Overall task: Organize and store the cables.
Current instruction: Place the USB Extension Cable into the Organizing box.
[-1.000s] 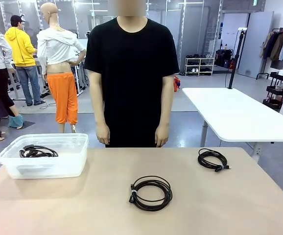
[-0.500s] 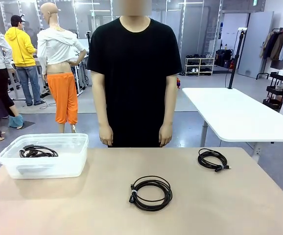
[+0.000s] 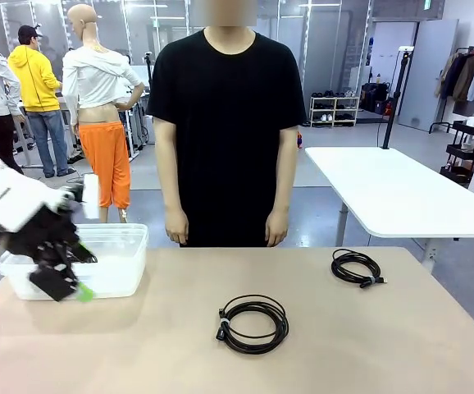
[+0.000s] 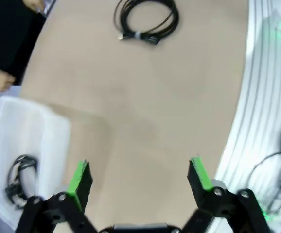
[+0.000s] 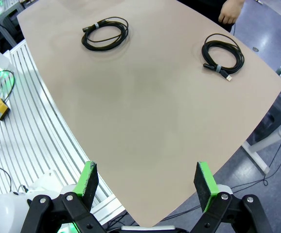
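Your left gripper (image 4: pixel 139 172) hangs with its jaws spread wide and nothing between them, close by the clear rectangular plastic bin (image 3: pixel 126 267) at the table's left end. In that bin lies one coiled thin black cable (image 4: pixel 16 177). Two more cables lie out on the tan tabletop (image 3: pixel 401 345): the middle coil (image 3: pixel 253 323) and the far-right coil (image 3: pixel 357 268), well apart from each other. Your right gripper (image 5: pixel 146 174) is likewise wide open and empty, above the table's near edge, well clear of both coils.
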### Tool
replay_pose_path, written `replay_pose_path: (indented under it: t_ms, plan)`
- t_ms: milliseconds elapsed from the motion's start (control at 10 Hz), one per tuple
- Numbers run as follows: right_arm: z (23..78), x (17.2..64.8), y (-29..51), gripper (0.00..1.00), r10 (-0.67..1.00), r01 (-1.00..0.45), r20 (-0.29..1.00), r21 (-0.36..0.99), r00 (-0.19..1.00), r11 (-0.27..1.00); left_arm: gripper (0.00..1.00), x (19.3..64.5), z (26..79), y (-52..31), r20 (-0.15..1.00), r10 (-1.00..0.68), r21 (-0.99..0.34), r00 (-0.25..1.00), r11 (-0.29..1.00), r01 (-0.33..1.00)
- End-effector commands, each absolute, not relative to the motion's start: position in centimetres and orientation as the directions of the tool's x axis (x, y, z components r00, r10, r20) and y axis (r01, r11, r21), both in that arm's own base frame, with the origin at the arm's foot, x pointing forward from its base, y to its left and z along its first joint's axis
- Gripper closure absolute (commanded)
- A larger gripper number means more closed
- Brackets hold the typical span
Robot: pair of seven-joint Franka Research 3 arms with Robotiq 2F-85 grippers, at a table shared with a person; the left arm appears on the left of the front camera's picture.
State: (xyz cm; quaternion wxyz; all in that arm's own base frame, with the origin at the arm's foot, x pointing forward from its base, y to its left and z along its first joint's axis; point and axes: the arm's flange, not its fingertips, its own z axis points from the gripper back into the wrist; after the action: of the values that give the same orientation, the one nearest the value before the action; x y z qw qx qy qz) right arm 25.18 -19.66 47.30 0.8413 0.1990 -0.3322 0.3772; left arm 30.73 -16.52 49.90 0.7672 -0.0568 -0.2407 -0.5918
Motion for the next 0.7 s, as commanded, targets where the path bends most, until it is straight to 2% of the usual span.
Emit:
replay_pose_path:
  t_ms: [0, 200, 300, 400, 600]
  plan:
    - [47.4, 25.1, -19.7, 0.0, 0.5, -0.77, 0.718, 0.079, 0.484, 0.633, 0.0, 31.4, 48.6, -22.0, 0.442, -0.872, 0.164, 0.212, 0.311, 0.936]
    - [47.4, 25.1, -19.7, 0.0, 0.5, -0.77, 0.718, 0.079, 0.484, 0.633, 0.0, 31.6, 47.3, -26.3, 0.445, -0.879, 0.189, 0.174, 0.282, 0.941]
    - [47.4, 25.1, -19.7, 0.0, 0.5, -0.77, 0.718, 0.079, 0.484, 0.633, 0.0, 31.3, 47.4, -26.4, 0.457, -0.88, 0.129, 0.13, 0.211, 0.969]
    - [47.4, 25.1, -19.7, 0.0, 0.5, -0.77, 0.718, 0.079, 0.484, 0.633, 0.0, 29.9, 47.4, -25.0, 0.438, -0.881, 0.172, 0.178, 0.277, 0.945]
    - [47.4, 25.1, -19.7, 0.0, 0.5, -0.77, 0.718, 0.079, 0.484, 0.633, 0.0, 29.9, 47.4, -25.0, 0.438, -0.881, 0.172, 0.178, 0.277, 0.945]
